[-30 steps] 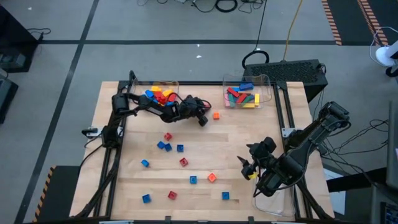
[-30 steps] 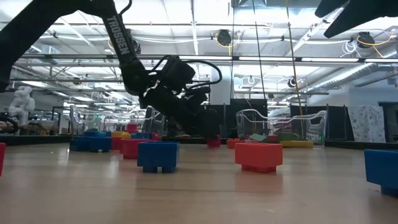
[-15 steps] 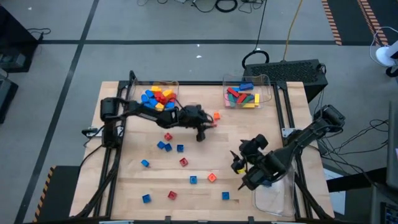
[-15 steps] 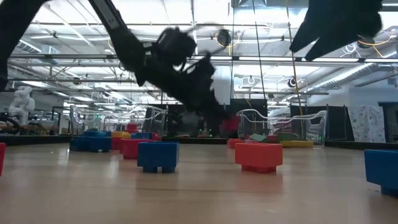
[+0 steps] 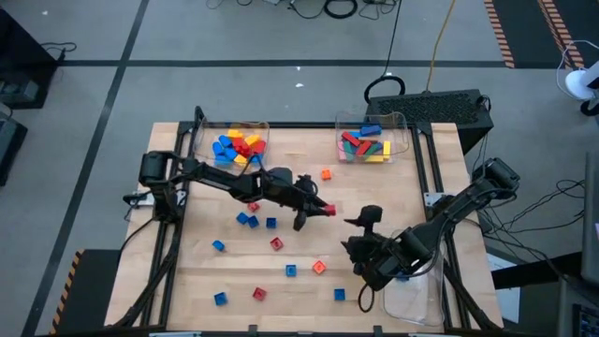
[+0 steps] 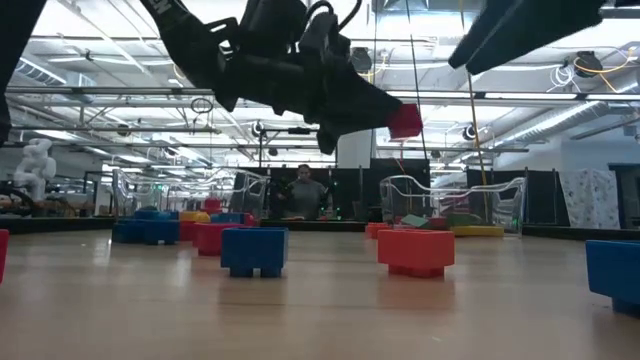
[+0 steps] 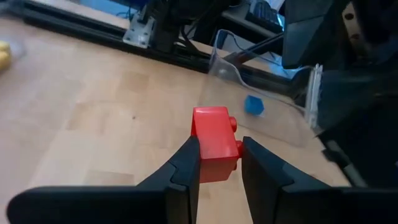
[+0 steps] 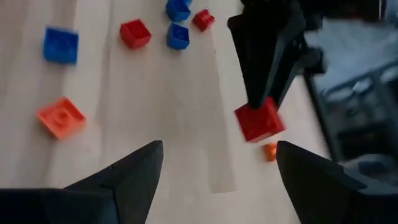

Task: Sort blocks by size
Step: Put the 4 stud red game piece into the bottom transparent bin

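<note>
A small red block (image 7: pixel 214 142) is pinched between the closed fingers of the left end effector (image 5: pixel 320 208), held in the air above the middle of the tabletop (image 5: pixel 197 271). The fingers catch only its rear half, so a jolt could let it twist out and drop among the loose blocks (image 5: pixel 271 243) scattered toward 7 o'clock. The right end effector (image 5: pixel 360 271), fingers spread wide and empty, hovers close by at about 5 o'clock; the two arms could collide if both press toward the clear tray (image 5: pixel 416 304) at the tabletop's 4 o'clock corner.
</note>
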Motion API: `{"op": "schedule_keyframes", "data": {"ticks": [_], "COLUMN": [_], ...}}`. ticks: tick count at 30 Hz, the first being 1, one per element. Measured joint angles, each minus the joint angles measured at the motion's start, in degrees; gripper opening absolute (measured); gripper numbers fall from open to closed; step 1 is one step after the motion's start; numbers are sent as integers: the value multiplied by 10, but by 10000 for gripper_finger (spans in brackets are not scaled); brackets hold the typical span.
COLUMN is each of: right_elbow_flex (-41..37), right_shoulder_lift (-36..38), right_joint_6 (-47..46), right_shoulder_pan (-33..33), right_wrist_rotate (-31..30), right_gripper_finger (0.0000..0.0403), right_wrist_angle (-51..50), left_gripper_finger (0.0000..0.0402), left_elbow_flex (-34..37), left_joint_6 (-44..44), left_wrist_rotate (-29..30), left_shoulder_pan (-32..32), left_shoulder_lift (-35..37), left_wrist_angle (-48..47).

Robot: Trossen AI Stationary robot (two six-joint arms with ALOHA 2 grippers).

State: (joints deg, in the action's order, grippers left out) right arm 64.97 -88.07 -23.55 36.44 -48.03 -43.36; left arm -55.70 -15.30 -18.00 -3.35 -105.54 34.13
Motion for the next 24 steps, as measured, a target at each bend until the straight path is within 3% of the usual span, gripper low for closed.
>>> {"op": "schedule_keyframes", "data": {"ticks": [9,24], "right_elbow_flex": [0,0], "right_shoulder_lift": [0,0], "right_joint_6": [181,268], "right_shoulder_pan": [-40,-77], "right_wrist_rotate": [1,4], "right_gripper_finger": [297,297], "right_wrist_angle": [25,61], "left_gripper_finger": [94,97], "left_elbow_flex": [0,-2], "left_joint_6": [-103,-160], "left_wrist_rotate": [-29,-44], "left_shoulder_pan": [6,17], "left_shoulder_lift": [0,0], "left_wrist_angle": [33,85]}}
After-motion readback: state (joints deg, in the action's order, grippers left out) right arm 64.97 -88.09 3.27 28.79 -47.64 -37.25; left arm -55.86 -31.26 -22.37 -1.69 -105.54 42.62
